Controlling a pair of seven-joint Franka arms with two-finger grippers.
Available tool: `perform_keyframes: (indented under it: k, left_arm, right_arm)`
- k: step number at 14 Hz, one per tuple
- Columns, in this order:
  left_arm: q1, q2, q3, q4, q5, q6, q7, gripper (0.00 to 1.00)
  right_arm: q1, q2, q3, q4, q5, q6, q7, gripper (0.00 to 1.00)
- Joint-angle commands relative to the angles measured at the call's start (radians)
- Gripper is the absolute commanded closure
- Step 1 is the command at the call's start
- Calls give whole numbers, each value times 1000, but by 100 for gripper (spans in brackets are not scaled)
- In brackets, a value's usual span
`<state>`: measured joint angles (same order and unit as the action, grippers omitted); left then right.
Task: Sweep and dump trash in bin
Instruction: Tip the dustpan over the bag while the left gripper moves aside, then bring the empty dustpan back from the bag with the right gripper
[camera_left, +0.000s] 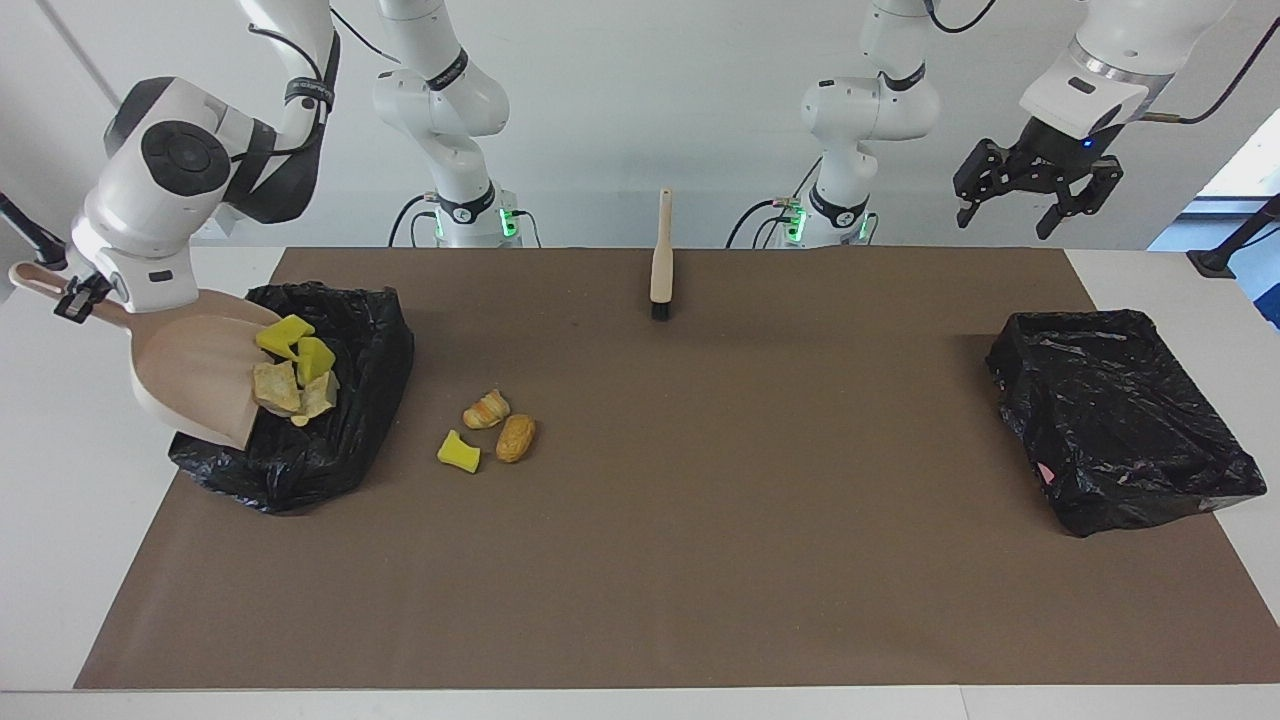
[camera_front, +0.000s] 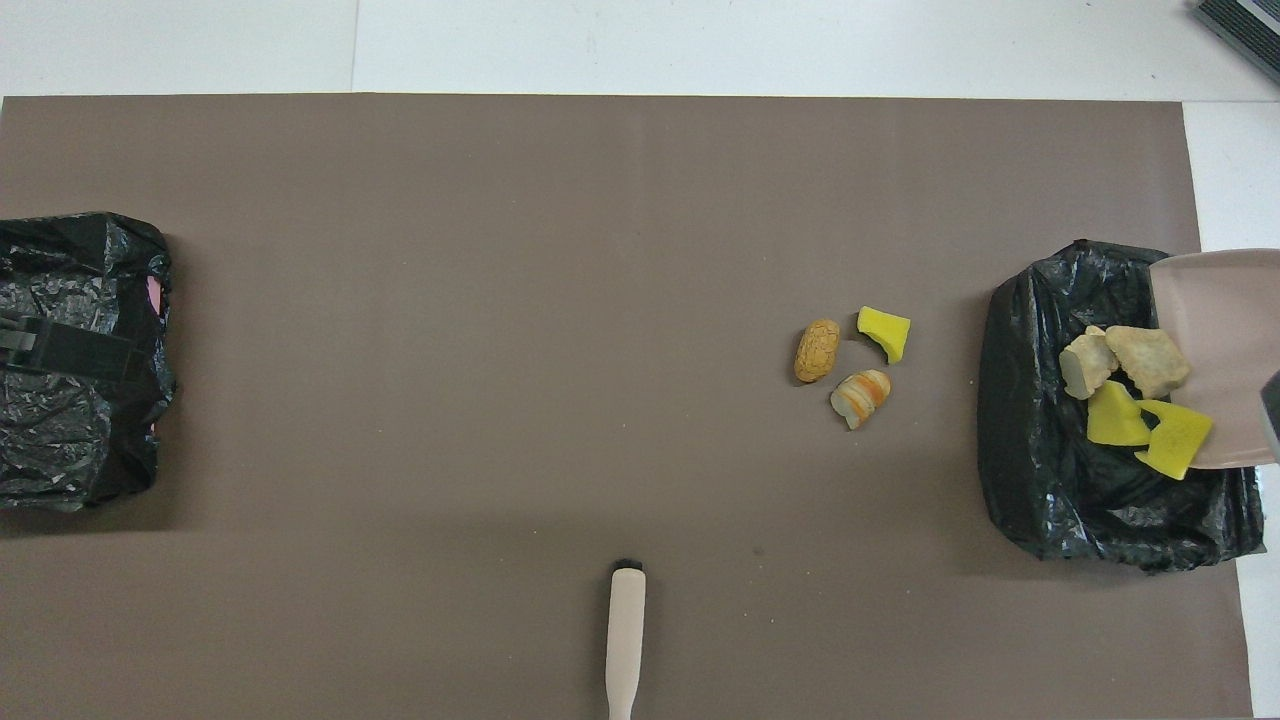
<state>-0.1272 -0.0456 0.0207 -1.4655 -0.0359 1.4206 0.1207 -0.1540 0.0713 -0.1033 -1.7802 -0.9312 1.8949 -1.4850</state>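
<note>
The right claw (camera_left: 75, 297) pinches the handle of a beige dustpan (camera_left: 195, 370) and holds it tipped steeply, its open lip angled down over a black-lined bin (camera_left: 340, 440) at the right arm's end of the surface (camera_left: 640, 560). The tilt looks meant to let the load slide out into the bin. Across the pan from this claw, at the pan's lip, four bits of trash (camera_left: 293, 366) are bunched together: two bright yellow sponge-like chunks and two pale tan, bread-like pieces. They hang at the pan's edge above the liner, apparently sliding out; whether any has left the pan is hard to tell.

Three more bits of trash lie on the brown mat beside that bin, toward the middle of the surface and well apart from either claw: a striped croissant-like piece (camera_left: 486, 409), a golden-brown bread-like lump (camera_left: 516, 438) and a yellow chunk (camera_left: 459, 452) with a bite-shaped notch. They sit close together, so another sweep seems needed.

The left claw (camera_left: 1010, 205) hangs high with its fingers spread and holds nothing, waiting above the left arm's end, over the mat's edge near a second black-lined bin (camera_left: 1120, 420).

A beige brush (camera_left: 660, 262) lies on the mat close to the robots, between the arms' bases, bristles pointing away from them, within reach of either arm.
</note>
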Motion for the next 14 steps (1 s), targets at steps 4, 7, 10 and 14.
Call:
perform_keyframes:
  k: [4, 7, 10, 14]
  left_arm:
    - [26, -5, 5, 13, 13, -17, 5, 0]
    - [28, -5, 5, 13, 13, -17, 5, 0]
    - [28, -5, 5, 13, 13, -17, 5, 0]
    - [28, -5, 5, 11, 14, -17, 5, 0]
  right_arm:
    - [-7, -45, 11, 111, -17, -72, -136, 100]
    - [13, -48, 43, 143, 35, -141, -86, 100]
    - [43, -50, 91, 142, 130, -197, 58, 100]
    - [112, -45, 105, 133, 276, -243, 266, 100]
